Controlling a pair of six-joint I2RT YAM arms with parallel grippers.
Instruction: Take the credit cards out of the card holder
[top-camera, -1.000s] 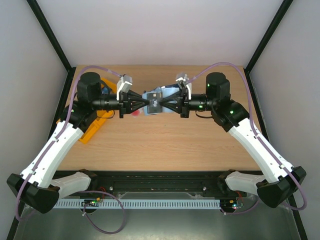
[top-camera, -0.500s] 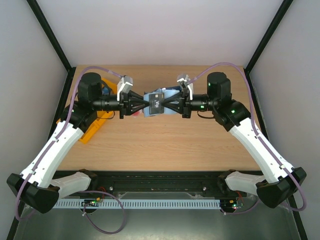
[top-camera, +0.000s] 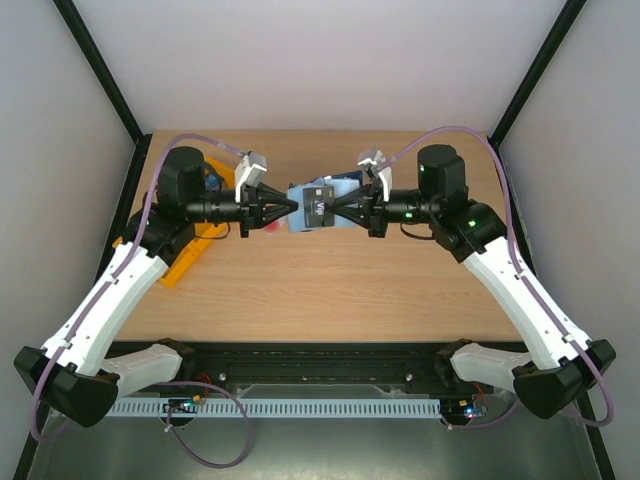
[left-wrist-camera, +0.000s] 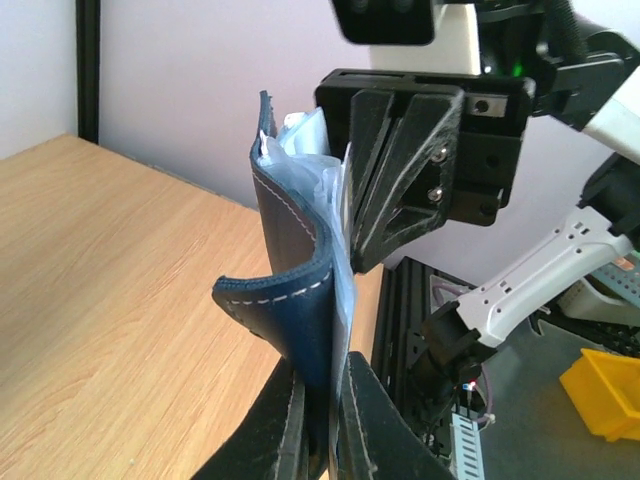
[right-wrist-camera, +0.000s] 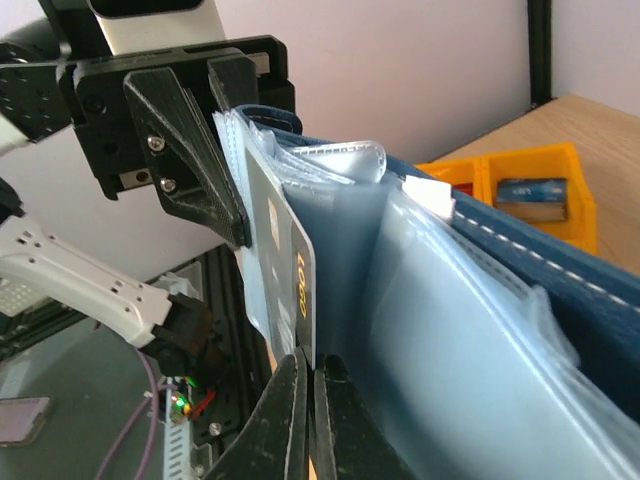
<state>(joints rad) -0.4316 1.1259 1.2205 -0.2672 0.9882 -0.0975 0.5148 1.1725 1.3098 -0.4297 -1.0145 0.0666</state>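
Tension across the card holder (top-camera: 345, 185) is the story: it hangs in mid-air over the middle of the bench (top-camera: 330, 290), strung between the two arms. The left pincer (left-wrist-camera: 318, 405) is pressed together on the thin navy outer flap and clear sleeves at the holder's edge, and the right pincer (right-wrist-camera: 308, 375) is pinching the lower edge of the dark grey VIP card (top-camera: 314, 208), which stands among the clear pockets. How far the card is out of its sleeve I can't tell from any view. Danger one, as I read it: the left hold is only a nip on soft, curling leather and clear plastic sleeves, so if the pocket grips the card when the arms part, the flap could slide free. The whole holder would then go with the card or drop to the bench. Danger two: the right fingertips are so close to the plastic sleeves that they may have caught a layer with the card, and a pull would then drag the holder rather than free anything. Danger three: a narrow edge grip lets the card pivot or slip, especially as the holder is bowed and could bind it. A white corner (right-wrist-camera: 430, 193), likely the second card, pokes from another pocket and could be jolted loose by a sharp tug.
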